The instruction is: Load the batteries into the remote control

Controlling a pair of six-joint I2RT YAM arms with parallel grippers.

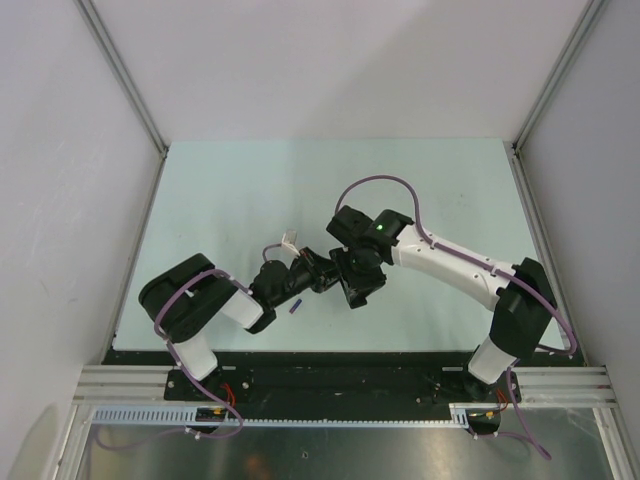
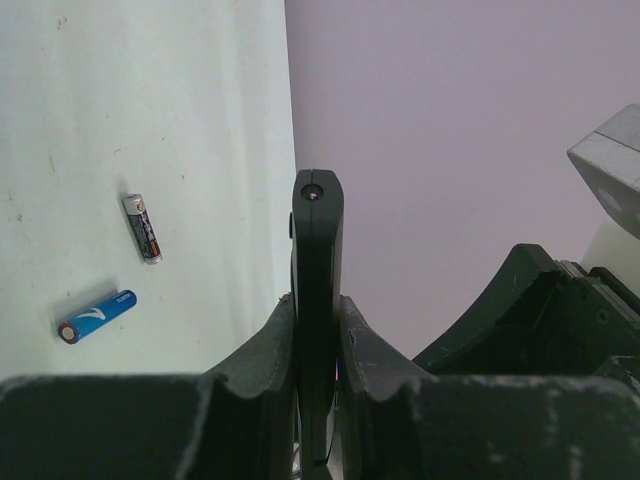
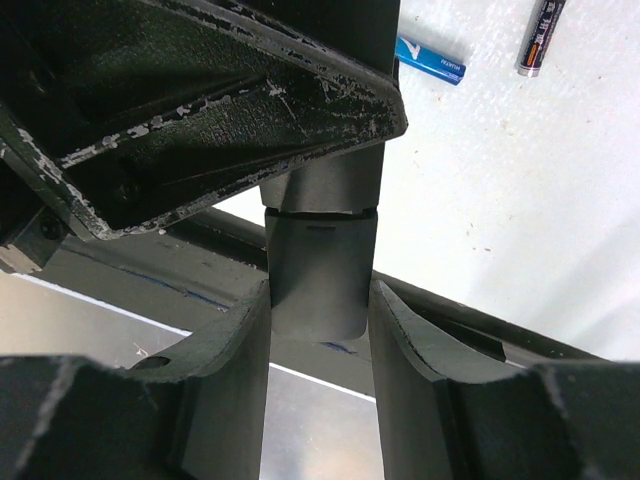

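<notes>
The remote control, a slim black bar, stands edge-on between the fingers of my left gripper, which is shut on its two flat faces. In the right wrist view its free end points at the camera, with a seam across it just above the tip. My right gripper has a finger against each side of that end piece. From above, the left gripper and the right gripper meet near the table's front. The batteries are in plain view. A thin orange-red sliver shows beside the remote, and I cannot tell what it is.
A blue cell and a dark grey cell lie on the pale table, left of the remote; both show again, blue cell and dark cell. The black front rail and a metal tray lie under the right gripper.
</notes>
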